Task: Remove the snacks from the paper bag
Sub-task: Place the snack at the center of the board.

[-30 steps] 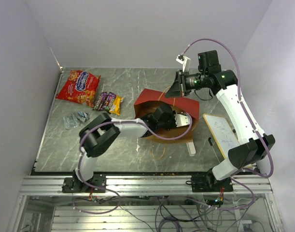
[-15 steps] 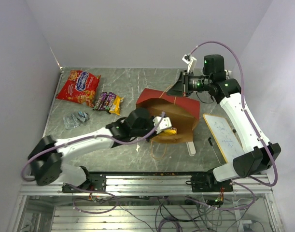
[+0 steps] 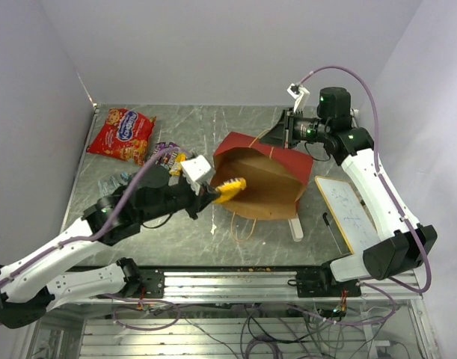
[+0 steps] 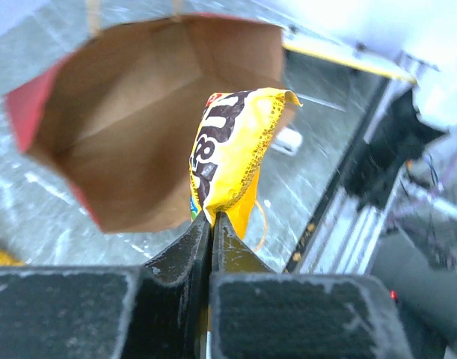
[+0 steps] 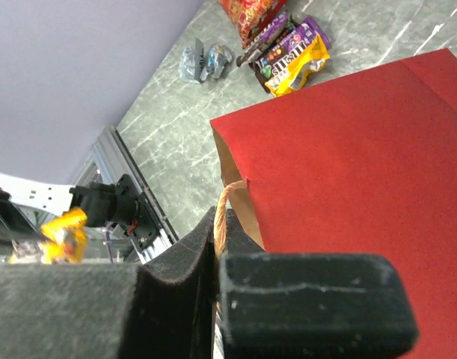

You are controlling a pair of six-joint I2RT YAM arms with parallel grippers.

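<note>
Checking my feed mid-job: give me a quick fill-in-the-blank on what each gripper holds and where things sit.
The pack pinched in the left gripper is ____.
The right gripper is shut on the paper bag's loop ____.
In the top view, the chip bag lies ____ of the paper bag.
Missing words: yellow; handle; left.
</note>
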